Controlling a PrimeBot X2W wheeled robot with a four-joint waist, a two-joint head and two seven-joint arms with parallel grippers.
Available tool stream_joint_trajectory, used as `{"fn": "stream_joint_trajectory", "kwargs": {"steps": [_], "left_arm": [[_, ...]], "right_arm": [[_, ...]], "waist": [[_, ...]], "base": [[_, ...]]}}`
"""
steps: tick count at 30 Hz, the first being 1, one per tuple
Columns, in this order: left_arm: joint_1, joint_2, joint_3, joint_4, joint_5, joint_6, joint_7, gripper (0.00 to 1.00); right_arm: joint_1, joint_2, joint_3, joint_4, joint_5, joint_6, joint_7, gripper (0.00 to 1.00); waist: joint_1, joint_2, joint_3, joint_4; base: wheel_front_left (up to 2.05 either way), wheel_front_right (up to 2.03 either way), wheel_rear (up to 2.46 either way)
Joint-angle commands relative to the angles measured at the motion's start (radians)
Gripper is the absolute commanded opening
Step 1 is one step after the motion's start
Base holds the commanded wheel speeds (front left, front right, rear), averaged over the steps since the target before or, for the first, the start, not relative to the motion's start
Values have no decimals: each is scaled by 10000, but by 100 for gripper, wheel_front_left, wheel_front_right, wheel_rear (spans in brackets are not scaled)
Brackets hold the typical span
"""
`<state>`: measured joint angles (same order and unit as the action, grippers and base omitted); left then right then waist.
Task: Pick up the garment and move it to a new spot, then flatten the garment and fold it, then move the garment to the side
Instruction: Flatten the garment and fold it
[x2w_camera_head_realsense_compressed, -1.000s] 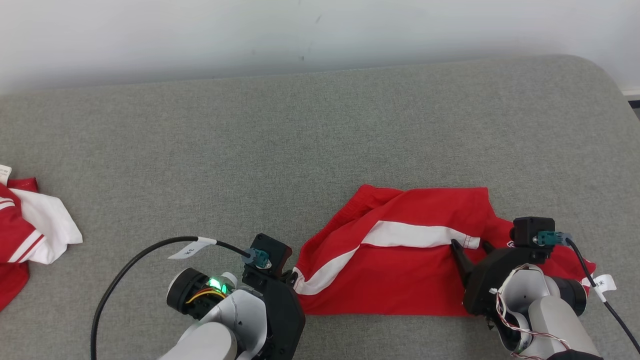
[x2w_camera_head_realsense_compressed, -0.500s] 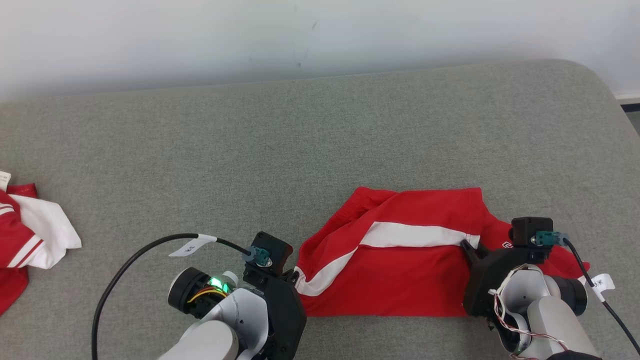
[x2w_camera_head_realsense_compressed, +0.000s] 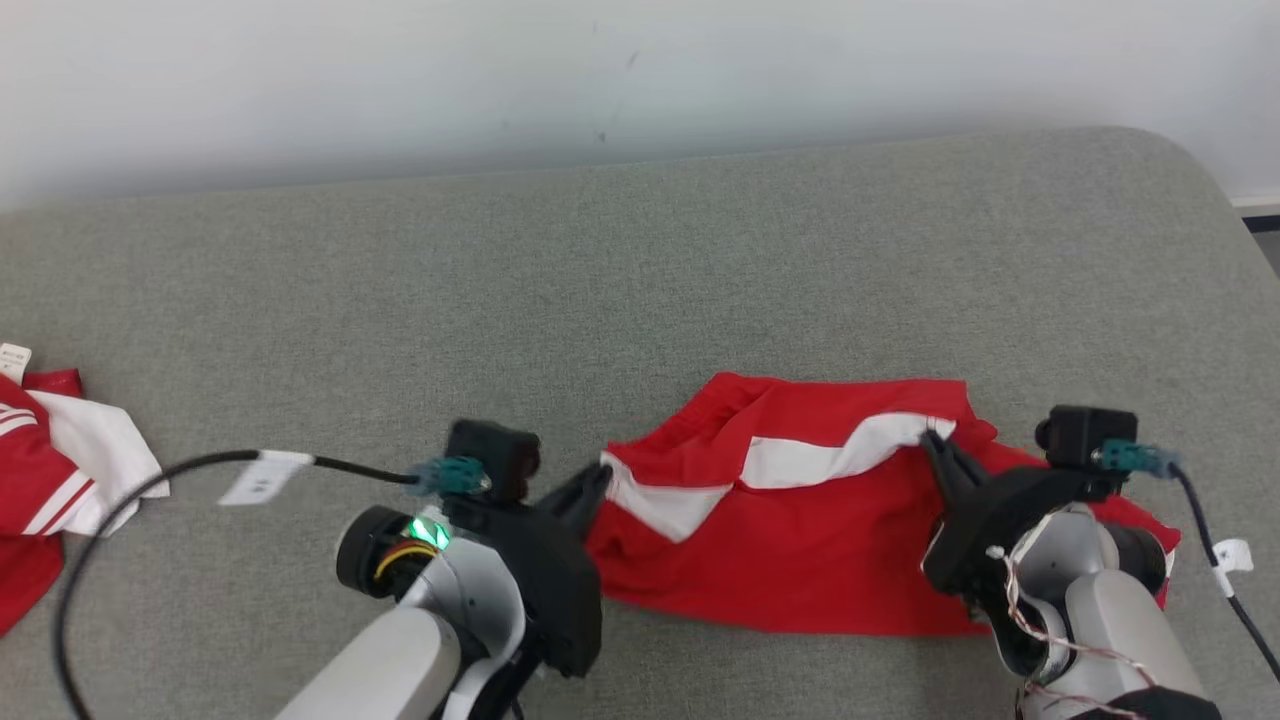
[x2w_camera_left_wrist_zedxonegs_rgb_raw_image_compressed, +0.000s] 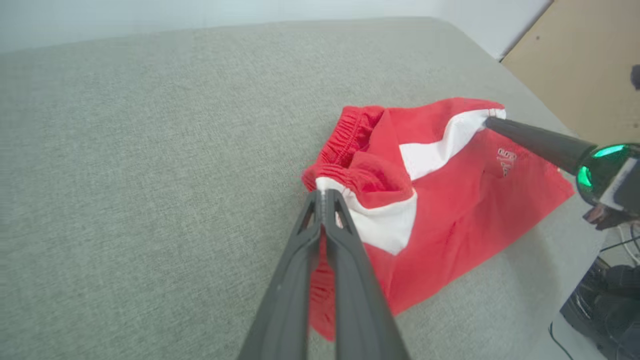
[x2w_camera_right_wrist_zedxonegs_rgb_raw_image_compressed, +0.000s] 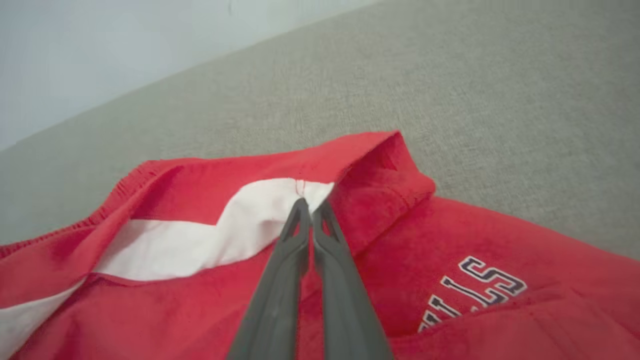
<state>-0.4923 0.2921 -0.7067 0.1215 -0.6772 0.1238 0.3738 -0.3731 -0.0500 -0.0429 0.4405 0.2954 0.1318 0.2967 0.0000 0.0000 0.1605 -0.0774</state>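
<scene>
The garment is a pair of red shorts with a white side stripe, lying rumpled on the grey padded table. My left gripper is shut on its elastic waistband corner at the left end, seen close in the left wrist view. My right gripper is shut on the white stripe's hem end at the right, and the right wrist view shows the fingertips pinching that cloth. Both held corners are lifted slightly off the table. The garment carries dark lettering near the right arm.
Another red and white garment lies bunched at the table's left edge. A pale wall runs behind the table. The table's right end curves off near a brown panel. Open grey surface stretches behind the shorts.
My right gripper has shut on the stripe's hem. Both grippers have risen and moved away from me, pulling the near edge of the shorts up; the left arm swung leftward.
</scene>
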Motion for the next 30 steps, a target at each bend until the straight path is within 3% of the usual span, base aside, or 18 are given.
{"fn": "stream_joint_trajectory", "kwargs": {"steps": [1, 8, 11, 14, 18, 25, 30], "left_arm": [[48, -50, 238, -64, -189, -18, -264, 0], [-449, -582, 2036, -275, -1527, -160, -1732, 0], [-998, -681, 2826, -118, -1945, -144, -2129, 0], [-1907, -779, 3660, 82, -2371, -135, -2457, 0], [-3247, -883, 4727, 605, -2744, -272, -3328, 0], [-5111, -1373, 6162, 1517, -3017, -921, -5695, 0], [-5454, -1667, 6606, 1441, -2549, -2032, -6384, 0]], "right_arm": [[-208, -7, 86, -183, 367, -22, -110, 0], [-1351, -7, 782, -1375, 1788, -22, -390, 0], [-2222, -8, 1039, -1534, 1778, -22, -200, 0], [-3439, -7, 1156, -1393, 2137, -22, -105, 0], [-5288, -2, 789, -548, 2186, -22, -750, 0], [-7856, -21, 149, 1143, 1519, -23, -3047, 0], [-8749, -92, -197, 1833, 1576, -26, -4689, 0]], "waist": [[0, 0, 37, -6], [0, 0, 654, -200], [0, 0, 1092, -323], [0, 0, 1656, -439], [0, 0, 2295, -499], [0, 0, 2549, -442], [0, 0, 2389, -321]], "base": [[0, 0, 0], [0, 0, 0], [0, 0, 0], [0, 0, 0], [0, 0, 0], [0, 0, 0], [0, 0, 0]]}}
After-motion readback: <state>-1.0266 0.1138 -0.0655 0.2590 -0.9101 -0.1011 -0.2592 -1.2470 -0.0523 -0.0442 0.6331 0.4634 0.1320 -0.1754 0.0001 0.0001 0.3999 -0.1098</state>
